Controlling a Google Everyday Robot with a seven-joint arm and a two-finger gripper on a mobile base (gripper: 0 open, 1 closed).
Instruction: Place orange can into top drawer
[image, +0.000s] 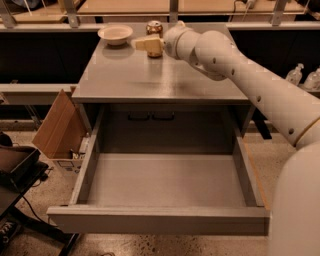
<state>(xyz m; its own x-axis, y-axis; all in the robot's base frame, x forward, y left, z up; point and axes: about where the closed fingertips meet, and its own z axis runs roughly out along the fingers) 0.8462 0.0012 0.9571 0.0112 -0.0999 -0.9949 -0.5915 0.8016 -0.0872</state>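
The top drawer (165, 180) is standing open under the worktop (160, 80), its grey floor showing. The arm (250, 80) is reaching in from the right. At the worktop's back a cream bowl (115, 34) is sitting; right of it the gripper (145, 45) is hovering against the upright orange can (154, 26), and its jaws are standing fully open.
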